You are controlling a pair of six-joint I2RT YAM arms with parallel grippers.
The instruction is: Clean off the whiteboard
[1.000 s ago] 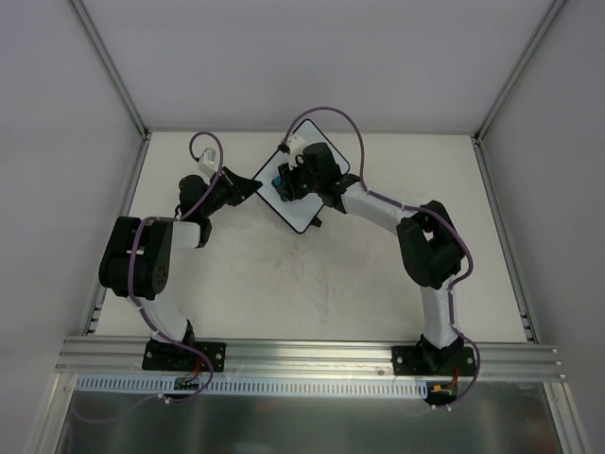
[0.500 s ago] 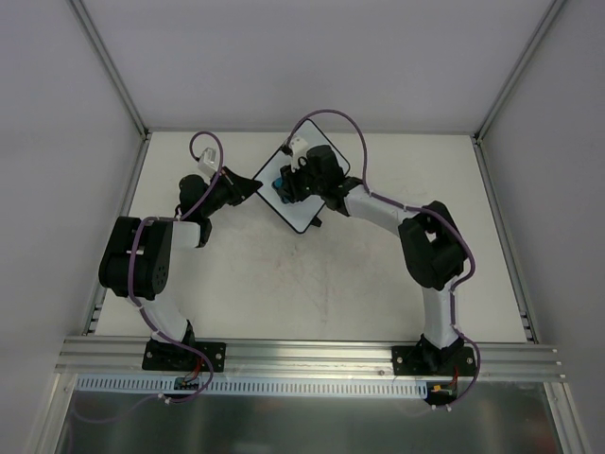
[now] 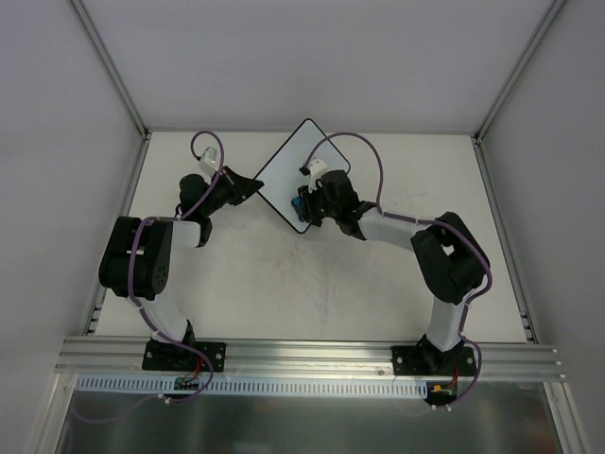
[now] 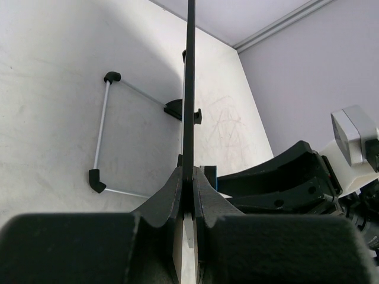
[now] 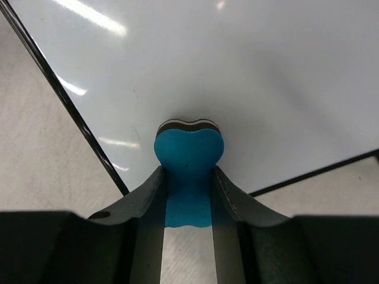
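Observation:
The whiteboard (image 3: 291,170) lies as a diamond at the back middle of the table, white with a thin black rim. My left gripper (image 3: 253,183) is shut on its left corner; in the left wrist view the board's rim (image 4: 189,89) runs edge-on up from between the jaws. My right gripper (image 3: 302,202) is shut on a blue eraser (image 3: 297,202) near the board's lower corner. In the right wrist view the blue eraser (image 5: 188,171) sits between my fingers, its tip pressed on the white board (image 5: 237,77). The board face in view shows no marks.
The table (image 3: 312,284) has metal frame rails at left and right and grey walls around. In the left wrist view, a thin wire stand with black corner pieces (image 4: 104,127) shows beyond the board, and the right arm's black body (image 4: 284,183) is at the right.
My right gripper has slid the eraser from the board's left middle down to its lower corner, uncovering the top of the board. The left gripper has stayed on the left corner.

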